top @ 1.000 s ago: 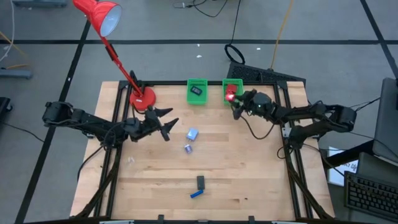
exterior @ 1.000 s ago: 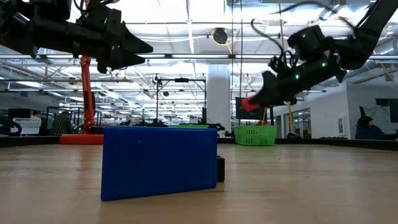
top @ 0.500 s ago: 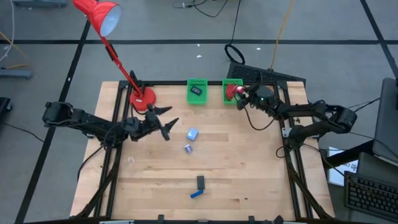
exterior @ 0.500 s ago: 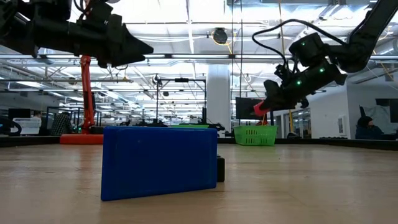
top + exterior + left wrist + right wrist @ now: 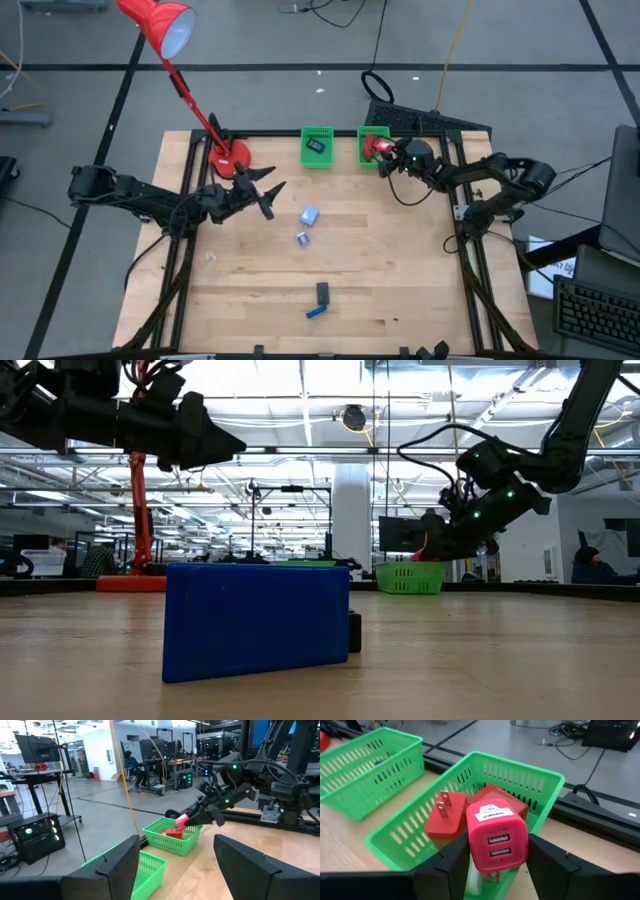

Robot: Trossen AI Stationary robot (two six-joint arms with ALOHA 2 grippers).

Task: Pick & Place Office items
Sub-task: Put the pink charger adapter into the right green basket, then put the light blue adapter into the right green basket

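Red charger between right claw fingers

We see the right gripper at the right green basket, a pale blue cube mid-table, and the left gripper near the lamp base.

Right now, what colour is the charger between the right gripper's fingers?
Pinkish red charger, clearest in the right wrist view.
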